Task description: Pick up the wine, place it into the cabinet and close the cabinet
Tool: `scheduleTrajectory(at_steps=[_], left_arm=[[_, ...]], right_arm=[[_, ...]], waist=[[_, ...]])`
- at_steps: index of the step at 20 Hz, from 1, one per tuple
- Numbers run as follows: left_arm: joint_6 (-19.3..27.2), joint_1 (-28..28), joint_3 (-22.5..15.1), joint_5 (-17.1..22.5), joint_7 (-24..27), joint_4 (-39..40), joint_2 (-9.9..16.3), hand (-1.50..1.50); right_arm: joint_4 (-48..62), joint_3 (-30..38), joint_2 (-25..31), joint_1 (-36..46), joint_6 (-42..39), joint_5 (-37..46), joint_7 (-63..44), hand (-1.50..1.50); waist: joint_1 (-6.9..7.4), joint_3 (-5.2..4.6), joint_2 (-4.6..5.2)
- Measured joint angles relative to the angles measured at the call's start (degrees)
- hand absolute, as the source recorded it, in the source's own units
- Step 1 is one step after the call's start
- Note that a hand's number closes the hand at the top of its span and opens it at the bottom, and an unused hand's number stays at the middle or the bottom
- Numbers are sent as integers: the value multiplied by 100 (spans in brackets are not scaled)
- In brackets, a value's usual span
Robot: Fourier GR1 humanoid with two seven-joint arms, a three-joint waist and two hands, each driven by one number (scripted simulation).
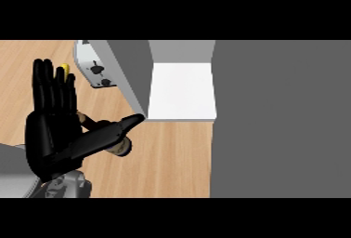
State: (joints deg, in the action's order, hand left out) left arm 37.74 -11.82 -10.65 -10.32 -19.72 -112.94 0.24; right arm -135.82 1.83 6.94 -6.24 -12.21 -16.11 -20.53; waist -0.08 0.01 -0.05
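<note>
Counter: you see pale wood beside the grey cabinet.
Left hand: fingers straight, close together.
Wine: brown, mostly hidden behind your thumb.

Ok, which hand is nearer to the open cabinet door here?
Left. The left hand is open left of the cabinet door, its thumb tip at the cabinet's front left corner; contact is unclear. The right hand is out of view, so it can't be placed.
</note>
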Motion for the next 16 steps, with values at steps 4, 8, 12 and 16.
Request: scheduleTrajectory(at_steps=[4, 8, 12, 16], left_arm=[[-176, 598, 60, 170, 244, -268, 76, -150], [-338, 974, 152, 380, 574, -224, 104, -150], [-516, 1298, 304, 645, 894, -87, 102, -150], [-739, 1491, 562, 936, 1230, 130, 134, -150]], right_arm=[[2, 34, -28, -6, -32, -12, -42, -150], [-58, 10, -55, 54, 4, 43, -154, -150], [-62, -54, -131, -26, -10, 54, -129, -150], [-58, -143, -191, 45, 35, 121, -190, -150]], waist=[[8, -2, -1], [6, -3, 0], [2, -3, 0], [5, -3, 2]])
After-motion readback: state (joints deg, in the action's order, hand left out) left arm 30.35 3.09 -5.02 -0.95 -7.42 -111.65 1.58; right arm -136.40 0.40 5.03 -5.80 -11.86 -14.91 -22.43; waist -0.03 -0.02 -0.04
